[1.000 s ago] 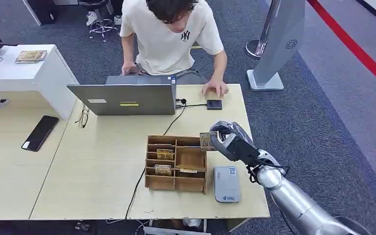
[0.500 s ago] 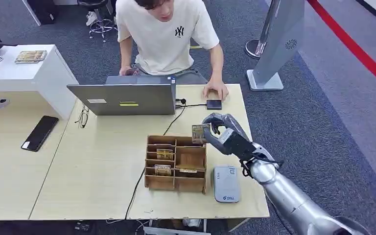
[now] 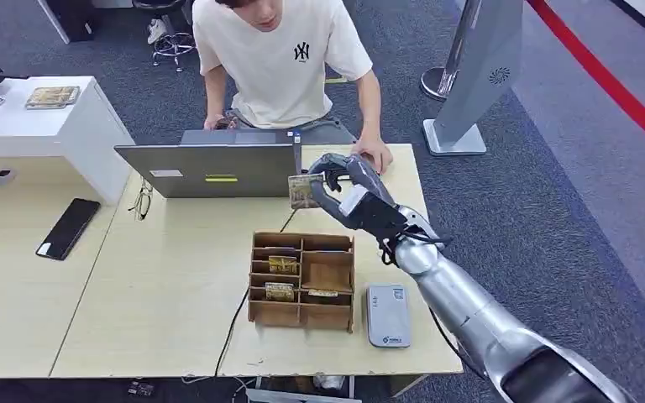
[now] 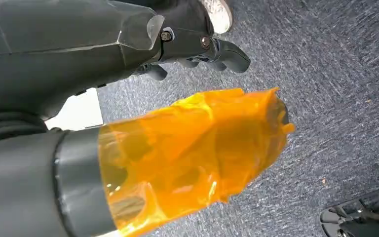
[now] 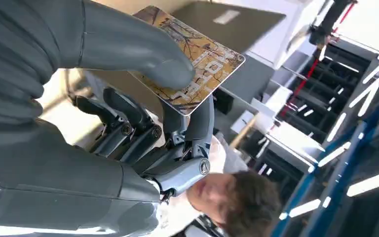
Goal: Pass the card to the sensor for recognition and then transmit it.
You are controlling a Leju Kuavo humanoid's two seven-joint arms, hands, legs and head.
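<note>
Seen from above: a pale wooden table across the lower left and centre of the frame, on blue-grey carpet. At its far edge, upper centre, a person in a cream T-shirt seated behind an open grey laptop. Rising from the lower right corner toward the centre, a silver right arm ending in the right hand, raised above the table just right of the laptop. Below the hand, centre of the frame, a wooden compartment box with a few cards lying in its slots. Just right of the box, near the table's front edge, a small grey card reader. At the left, a black phone lying flat. Pinched between the right hand's thumb and fingers, well above the reader, the card, patterned in yellow and brown. Seen close from the wrist, thumb pressed on the card's printed face, dark fingers behind it. Left hand wrapped in orange film over carpet, fingers visible, open and apart
</note>
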